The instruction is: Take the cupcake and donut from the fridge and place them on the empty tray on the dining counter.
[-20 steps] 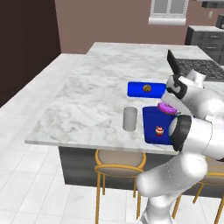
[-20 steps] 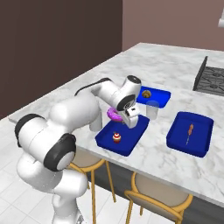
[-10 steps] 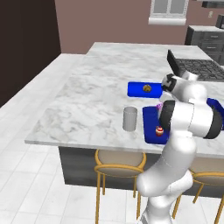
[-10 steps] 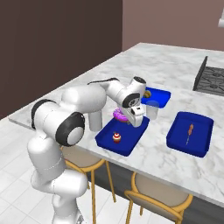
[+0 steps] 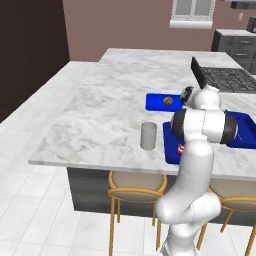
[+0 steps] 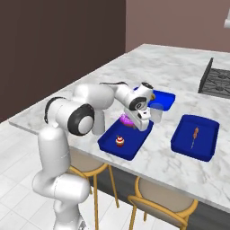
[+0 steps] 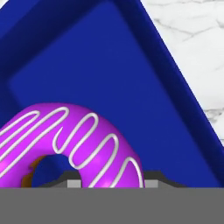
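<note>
The purple-iced donut (image 7: 65, 140) (image 6: 126, 120) sits between my fingertips, low over the far end of the deep-blue tray (image 6: 134, 150) (image 7: 100, 70) on the marble dining counter (image 6: 90, 105). My gripper (image 6: 136, 125) (image 7: 109, 181) is shut on the donut. The cupcake (image 6: 119, 141) (image 5: 181, 148), with white frosting and a red top, stands upright at the tray's near end, apart from the donut. In the left base view my own arm hides the donut. The fridge is out of view.
A drinking glass (image 6: 156, 112) (image 5: 148, 135) stands just beyond the tray. Behind it lies a blue tray with a small brown item (image 6: 164, 96) (image 5: 167, 101). Another blue tray (image 6: 197, 134) with an orange item lies to the right. Stools (image 5: 137, 182) stand under the counter edge; a stovetop (image 5: 222, 77) lies behind.
My arm's elbow and forearm have swung round over the counter. The hand has stayed over the tray's far end with the donut, which now sits a little lower.
</note>
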Motion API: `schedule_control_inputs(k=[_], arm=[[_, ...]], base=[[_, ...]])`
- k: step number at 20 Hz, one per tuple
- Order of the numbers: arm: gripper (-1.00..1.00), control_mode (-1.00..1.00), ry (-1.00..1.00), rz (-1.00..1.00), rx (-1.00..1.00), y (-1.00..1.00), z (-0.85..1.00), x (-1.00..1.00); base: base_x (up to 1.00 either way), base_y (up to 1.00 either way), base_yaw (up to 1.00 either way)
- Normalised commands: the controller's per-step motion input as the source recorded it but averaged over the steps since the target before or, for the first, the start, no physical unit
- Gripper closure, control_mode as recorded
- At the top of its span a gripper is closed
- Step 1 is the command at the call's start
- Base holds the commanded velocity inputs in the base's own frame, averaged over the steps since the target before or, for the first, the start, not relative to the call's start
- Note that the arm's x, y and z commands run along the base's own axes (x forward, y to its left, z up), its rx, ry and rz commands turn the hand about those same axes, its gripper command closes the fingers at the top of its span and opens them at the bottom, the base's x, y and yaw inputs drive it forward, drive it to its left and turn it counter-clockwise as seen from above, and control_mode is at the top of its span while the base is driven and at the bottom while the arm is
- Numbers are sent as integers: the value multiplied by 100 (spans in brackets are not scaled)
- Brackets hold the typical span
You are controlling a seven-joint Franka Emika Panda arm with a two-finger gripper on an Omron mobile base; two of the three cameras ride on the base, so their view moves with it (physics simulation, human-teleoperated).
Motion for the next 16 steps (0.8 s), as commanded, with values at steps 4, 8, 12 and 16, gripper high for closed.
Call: schedule_control_inputs(k=[4, 8, 12, 16], arm=[[100, -100, 3, 0, 0, 0, -36, 36], [100, -100, 4, 0, 0, -2, -35, 31], [100, -100, 1, 0, 0, -2, -35, 37], [100, -100, 4, 0, 0, -6, -33, 28]], base=[[0, 0, 0], [0, 0, 0], [0, 0, 0], [0, 0, 0]])
